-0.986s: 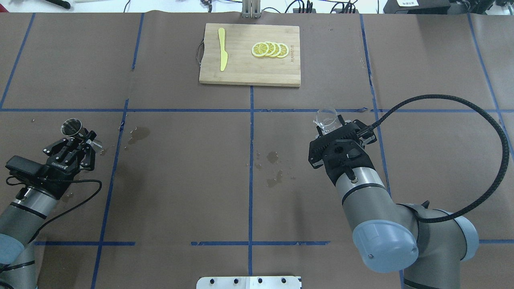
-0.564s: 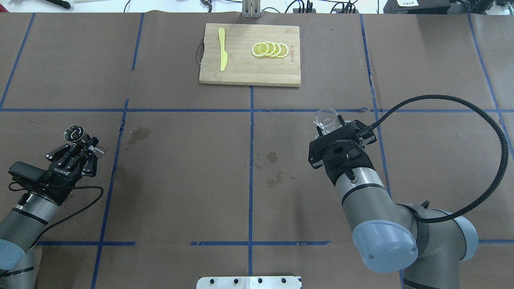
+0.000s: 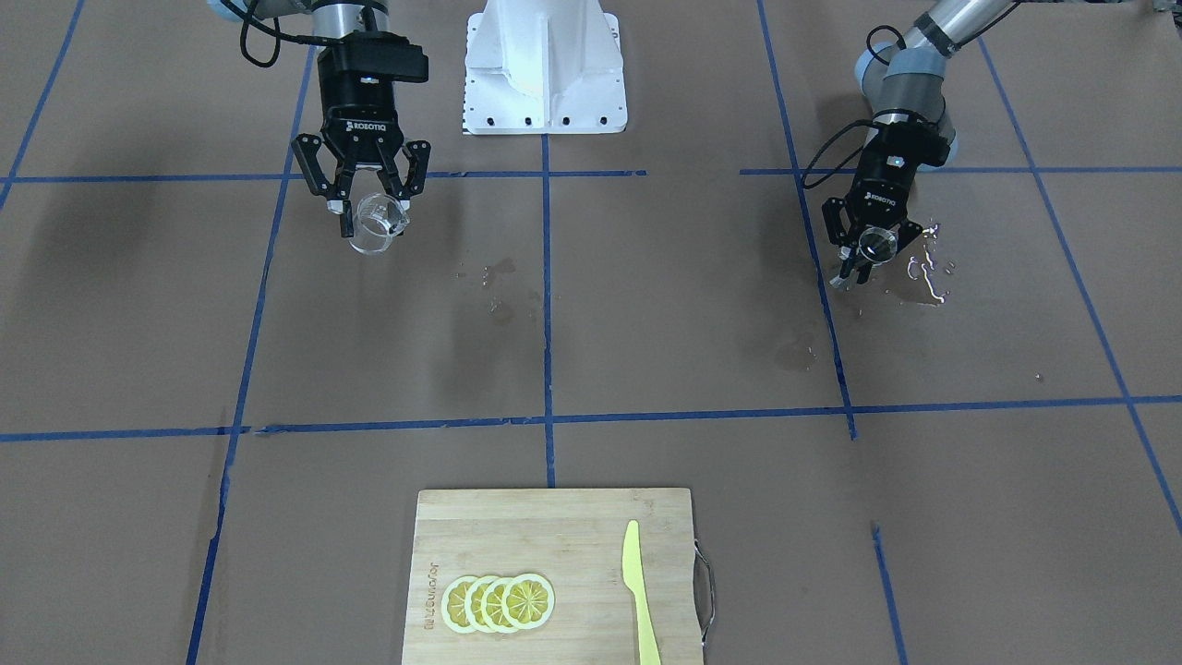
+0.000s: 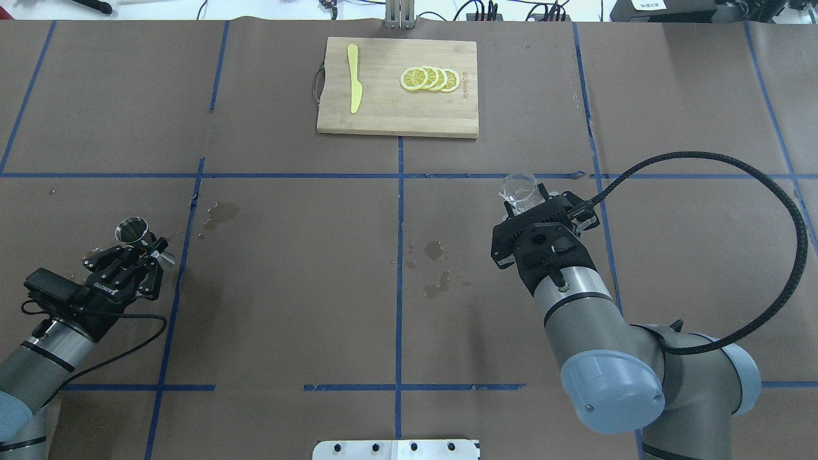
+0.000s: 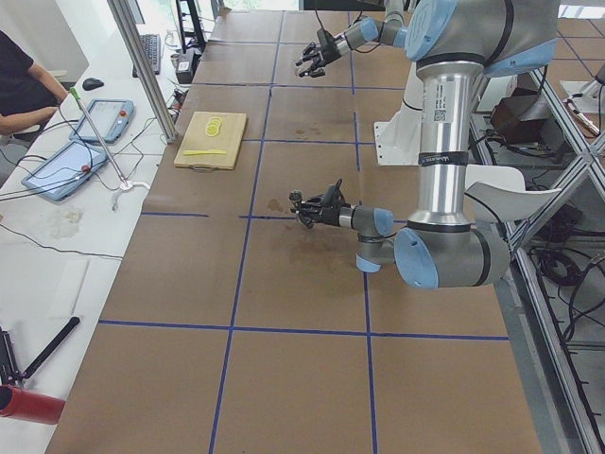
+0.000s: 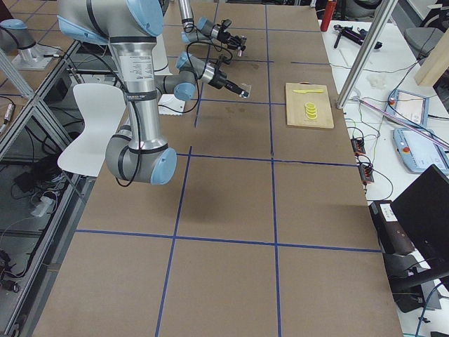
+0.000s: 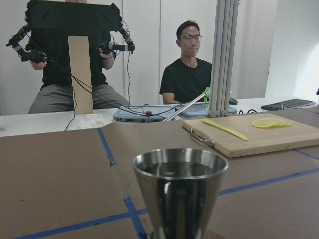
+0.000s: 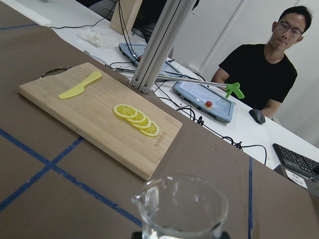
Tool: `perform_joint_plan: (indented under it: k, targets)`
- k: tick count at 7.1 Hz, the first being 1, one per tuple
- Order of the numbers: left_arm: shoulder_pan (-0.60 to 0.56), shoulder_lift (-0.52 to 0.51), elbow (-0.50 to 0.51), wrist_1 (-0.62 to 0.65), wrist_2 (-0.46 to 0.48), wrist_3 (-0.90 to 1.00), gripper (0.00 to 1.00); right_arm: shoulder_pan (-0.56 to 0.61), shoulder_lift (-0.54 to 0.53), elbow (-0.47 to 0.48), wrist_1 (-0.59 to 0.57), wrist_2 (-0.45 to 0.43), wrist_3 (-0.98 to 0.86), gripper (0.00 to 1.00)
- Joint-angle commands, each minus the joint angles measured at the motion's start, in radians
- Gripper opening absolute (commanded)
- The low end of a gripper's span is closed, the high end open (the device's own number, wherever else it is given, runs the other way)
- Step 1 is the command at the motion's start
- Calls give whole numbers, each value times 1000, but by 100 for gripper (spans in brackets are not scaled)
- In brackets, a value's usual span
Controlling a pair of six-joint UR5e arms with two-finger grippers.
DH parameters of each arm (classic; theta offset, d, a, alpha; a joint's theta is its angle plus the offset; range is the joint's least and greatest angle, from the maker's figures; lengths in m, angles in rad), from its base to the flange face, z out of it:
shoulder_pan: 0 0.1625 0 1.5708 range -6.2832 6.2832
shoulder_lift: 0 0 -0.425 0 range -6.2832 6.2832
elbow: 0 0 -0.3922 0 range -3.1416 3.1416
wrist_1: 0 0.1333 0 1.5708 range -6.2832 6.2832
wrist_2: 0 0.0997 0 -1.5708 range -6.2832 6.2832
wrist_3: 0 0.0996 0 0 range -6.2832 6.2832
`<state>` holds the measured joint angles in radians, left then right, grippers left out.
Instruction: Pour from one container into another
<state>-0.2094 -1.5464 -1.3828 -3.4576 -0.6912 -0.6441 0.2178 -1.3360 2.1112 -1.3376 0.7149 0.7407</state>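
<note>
Nearest the robot's base are two grippers, well apart, one on each side of the brown paper-covered table (image 4: 287, 306). The left gripper (image 4: 152, 248) pinches the one steel jigger (image 4: 131, 230) at its narrow waist. The jigger stands upright with its open cone on top, low over the table's left side; whether its base touches the paper cannot be told. The right gripper (image 4: 528, 195) has its two fingers pressed against the sides of the one glass measuring cup (image 4: 518, 187). The cup is held upright well above the table's right half, just on the near side of a blue tape line, and its pouring lip points toward the left arm. Three wet patches mark the paper: a glistening puddle (image 3: 925, 275) just beside the jigger, a darker stain (image 4: 220, 214) a little farther in, and a scatter of drops (image 4: 436, 268) near the middle line. Farther on, at the far edge, lies one wooden cutting board (image 4: 390, 112) carrying one yellow knife (image 4: 353, 78) and four overlapping lemon slices (image 4: 429, 78). Beyond the table are two people: one seated (image 7: 188, 74) and one holding control handles (image 7: 75, 59).
</note>
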Motion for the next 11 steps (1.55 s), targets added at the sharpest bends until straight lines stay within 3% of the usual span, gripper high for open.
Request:
perform_joint_plan:
  k: [1, 4, 11]
  targets:
    - [2, 17, -1, 2, -30, -21, 0, 0, 0, 0, -2, 0, 28, 0]
    - [5, 17, -10, 11, -85, -40, 0, 0, 0, 0, -2, 0, 39, 0]
    - [7, 26, -7, 25, -83, -88, 0, -2, 1, -7, 0, 0, 39, 0]
